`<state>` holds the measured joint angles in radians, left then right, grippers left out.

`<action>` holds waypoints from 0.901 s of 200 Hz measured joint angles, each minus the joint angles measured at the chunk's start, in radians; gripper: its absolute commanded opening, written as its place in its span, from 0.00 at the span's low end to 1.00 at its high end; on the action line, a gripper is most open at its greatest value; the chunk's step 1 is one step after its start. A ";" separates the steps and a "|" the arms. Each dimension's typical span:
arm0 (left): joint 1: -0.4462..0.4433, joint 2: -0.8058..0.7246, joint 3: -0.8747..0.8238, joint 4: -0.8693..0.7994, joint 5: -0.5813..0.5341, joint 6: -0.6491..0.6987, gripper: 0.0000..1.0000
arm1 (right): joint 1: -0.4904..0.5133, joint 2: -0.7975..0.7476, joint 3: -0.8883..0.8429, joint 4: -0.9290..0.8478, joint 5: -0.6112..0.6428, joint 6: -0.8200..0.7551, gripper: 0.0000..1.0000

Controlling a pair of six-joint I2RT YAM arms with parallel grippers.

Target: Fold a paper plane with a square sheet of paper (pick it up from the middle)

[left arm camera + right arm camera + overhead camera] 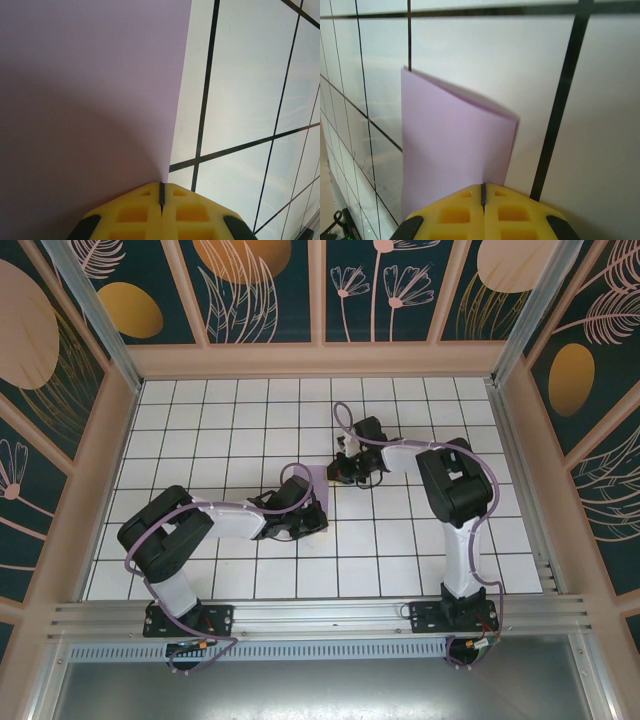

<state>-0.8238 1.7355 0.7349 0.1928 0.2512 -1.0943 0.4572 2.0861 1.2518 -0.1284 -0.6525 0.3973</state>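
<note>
**Early stage of the fold.** The square sheet of paper (pixel 320 495) is lying near the middle of the tiled surface (pixel 200 420), between the two arms, which are reaching in toward it from the left and the right. In the right wrist view the sheet (pixel 455 145) is showing a second layer along its far edge, so it is reading as doubled over rather than as a flat square. A first fold is therefore judged to be made or in the making, though how sharply the crease is set cannot be told.

The left hand (pixel 161 186) is sitting with its yellow fingers pressed together, and the straight right edge of the sheet (pixel 90 100) is running down into the seam between them. The right hand (pixel 483 186) is likewise closed tight, with the near end of the sheet passing behind its fingertips. Whether either hand is pinching the paper or only pressing down on it cannot be told.

No pointed nose, angled corner folds or wing folds are appearing anywhere on the sheet. Most of the work is judged to be lying ahead: the nose folds, the wing folds and the final dart shape.
</note>
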 measured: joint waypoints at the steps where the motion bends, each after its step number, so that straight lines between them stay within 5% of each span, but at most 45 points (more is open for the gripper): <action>1: 0.000 0.000 0.000 0.000 0.000 0.000 0.00 | 0.000 0.001 0.002 -0.001 0.000 0.000 0.00; 109: 0.001 0.004 0.001 0.009 0.002 0.000 0.00 | -0.049 0.074 0.167 -0.053 0.082 -0.006 0.00; 150: 0.001 0.003 0.066 -0.076 -0.001 0.032 0.43 | -0.066 0.016 0.129 -0.022 0.108 0.006 0.00; 180: 0.031 -0.055 0.116 -0.114 -0.020 0.055 0.63 | -0.040 -0.153 -0.035 0.006 0.129 0.053 0.00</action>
<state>-0.7929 1.6802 0.8513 0.0784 0.2310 -1.0393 0.4168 1.9335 1.2163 -0.1223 -0.5240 0.4507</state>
